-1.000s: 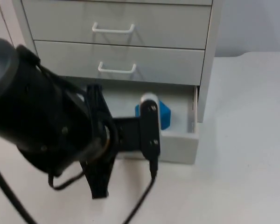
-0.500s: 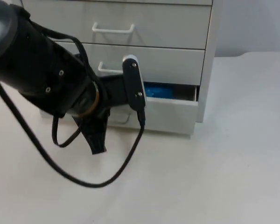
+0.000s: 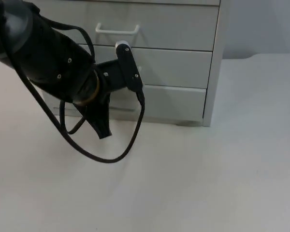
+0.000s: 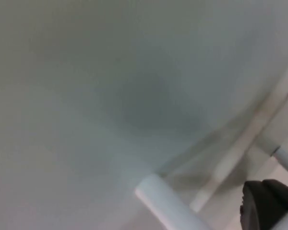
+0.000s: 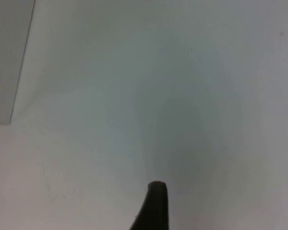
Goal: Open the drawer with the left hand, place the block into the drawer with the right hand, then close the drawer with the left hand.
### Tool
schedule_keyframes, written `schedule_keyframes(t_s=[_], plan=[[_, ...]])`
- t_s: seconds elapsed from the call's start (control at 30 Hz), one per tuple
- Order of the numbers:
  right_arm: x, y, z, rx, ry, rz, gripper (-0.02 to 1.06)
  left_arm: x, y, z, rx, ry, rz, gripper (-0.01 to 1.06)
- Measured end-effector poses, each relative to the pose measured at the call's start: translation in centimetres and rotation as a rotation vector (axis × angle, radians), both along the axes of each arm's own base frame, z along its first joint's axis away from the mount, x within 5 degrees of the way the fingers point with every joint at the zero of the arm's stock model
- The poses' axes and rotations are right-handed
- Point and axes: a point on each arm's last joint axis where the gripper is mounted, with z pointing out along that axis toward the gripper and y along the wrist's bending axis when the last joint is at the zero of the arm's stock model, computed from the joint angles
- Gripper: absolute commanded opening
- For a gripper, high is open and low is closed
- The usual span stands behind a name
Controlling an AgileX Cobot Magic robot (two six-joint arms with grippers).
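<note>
the drawer unit (image 3: 135, 58) is standing at the back of the white tabletop (image 3: 198, 183), and its bottom drawer (image 3: 169, 102) is sitting flush with the two drawers above it, fully shut. the block is not to be seen with the drawer closed, so where it is lying cannot be told from here.

the left arm is reaching across the front of the unit in the top view, its bulk covering the left half of the bottom drawer. the left hand (image 3: 100, 126) is hanging low against that drawer front, one black fingertip pointing down toward the tabletop. in the left wrist view the pale drawer front is sitting right up close, with a white handle bar (image 4: 165, 203) running across it and a black fingertip (image 4: 269, 203) just beside the bar. whether the left hand is gripping the handle or is standing open cannot be told.

the right hand (image 5: 152, 206) is waiting over bare tabletop in the right wrist view, with a side panel of the drawer unit (image 5: 7, 57) nearby. a single dark fingertip is showing there, and how far that hand is open cannot be told.
</note>
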Motion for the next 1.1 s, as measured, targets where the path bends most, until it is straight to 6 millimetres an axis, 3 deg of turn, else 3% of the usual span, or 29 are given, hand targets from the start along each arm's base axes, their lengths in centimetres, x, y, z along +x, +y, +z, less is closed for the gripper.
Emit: schedule_keyframes(t_s=[0.23, 0.47, 0.57, 0.6, 0.7, 0.93, 1.1], plan=[[0.0, 0.0, 0.0, 0.001, 0.0, -0.002, 0.72, -1.3, 0.0, 0.0, 0.012, 0.005, 0.018, 0.0], [0.1, 0.0, 0.1, 0.0, -0.011, -0.003, 0.72, -7.1, -0.4, 0.9, -0.022, 0.086, -0.003, 0.0], [0.1, 0.0, 0.1, -0.001, -0.015, -0.003, 0.72, -9.9, -0.7, 2.6, -0.084, 0.096, 0.011, 0.0], [0.1, 0.0, 0.1, -0.001, -0.015, -0.003, 0.72, -9.9, -0.7, 2.6, -0.084, 0.096, 0.011, 0.0], [0.1, 0.0, 0.1, -0.001, -0.015, -0.003, 0.72, -11.9, -1.0, 5.0, -0.209, 0.096, 0.06, 0.0], [0.1, 0.0, 0.1, -0.001, -0.015, -0.003, 0.72, -13.8, -0.5, 9.7, -0.409, 0.079, 0.094, 0.0], [0.1, 0.0, 0.1, -0.001, -0.015, -0.003, 0.72, -14.3, 0.4, 11.4, -0.453, 0.065, 0.13, 0.0]])
